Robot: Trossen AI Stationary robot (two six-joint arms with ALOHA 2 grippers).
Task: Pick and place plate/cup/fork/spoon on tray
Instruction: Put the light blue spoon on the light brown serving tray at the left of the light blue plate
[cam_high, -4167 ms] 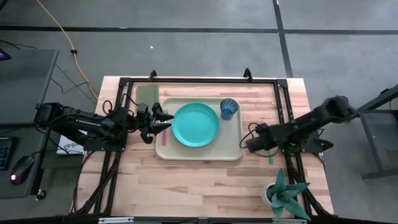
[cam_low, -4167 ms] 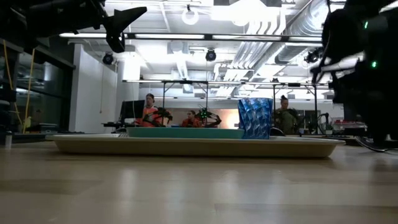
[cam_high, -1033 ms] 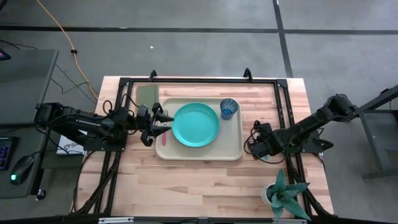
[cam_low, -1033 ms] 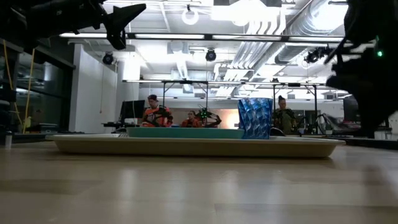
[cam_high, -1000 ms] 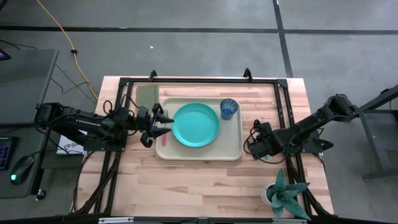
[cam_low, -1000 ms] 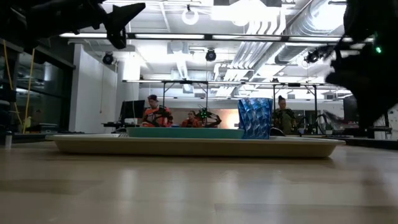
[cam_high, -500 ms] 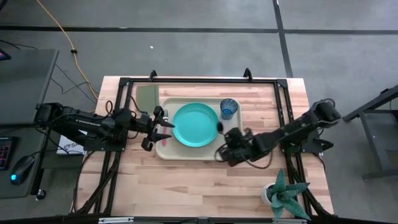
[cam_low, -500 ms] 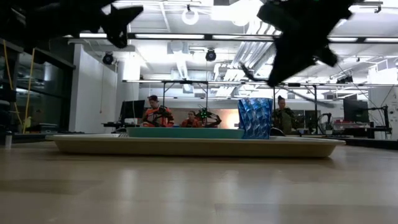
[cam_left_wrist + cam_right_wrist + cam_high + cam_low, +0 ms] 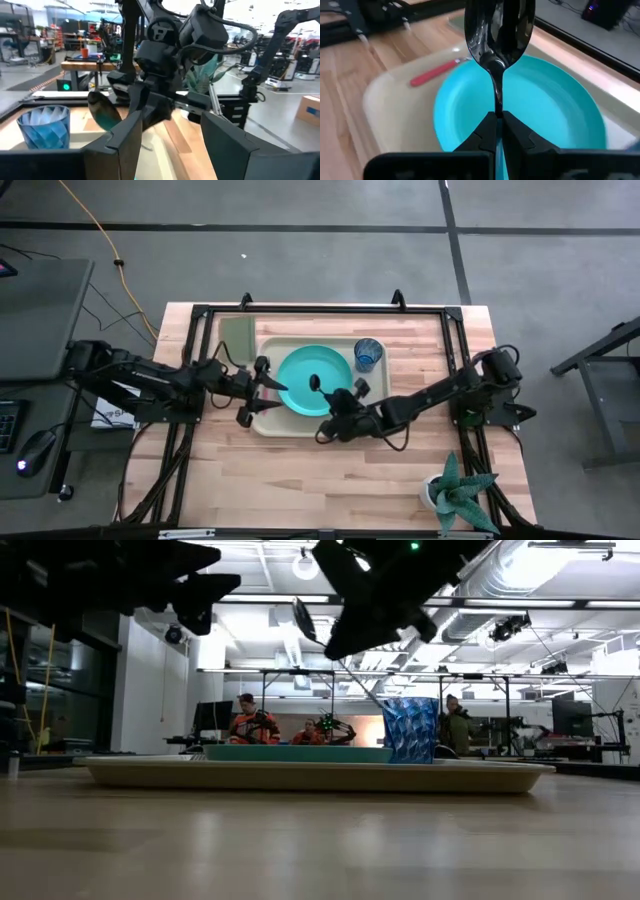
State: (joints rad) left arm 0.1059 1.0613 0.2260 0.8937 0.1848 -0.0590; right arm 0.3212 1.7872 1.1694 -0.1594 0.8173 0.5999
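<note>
The beige tray (image 9: 375,420) carries the teal plate (image 9: 300,365), the blue cup (image 9: 368,353) at its far right corner and the pink-handled fork (image 9: 432,74) along its left side. My right gripper (image 9: 335,408) reaches in from the right and is shut on the spoon, whose dark bowl (image 9: 315,383) hovers over the plate. At the tray's left rim my left gripper (image 9: 262,398) stands open above the fork, holding nothing. The cup (image 9: 410,730) stands upright on its base. My right gripper pinches the spoon's thin stem (image 9: 497,107), just behind the bowl (image 9: 499,30), between its two fingertips (image 9: 485,127). The fingers come slanting from the table's near right and lie across the spoon. The spoon sticks out on both sides of them, lifted clear above the plate (image 9: 545,100).
A small olive-green flat rectangle (image 9: 235,332) lies beside the tray's far left corner. A potted plant (image 9: 455,495) stands at the near right corner. A black metal frame (image 9: 320,310) runs along the table's edges. Bare wood lies near the front edge.
My right gripper has swung from the table's right edge leftward over the tray, carrying the spoon up and across until its bowl hangs above the plate. My left gripper has shifted a little toward the tray, still open.
</note>
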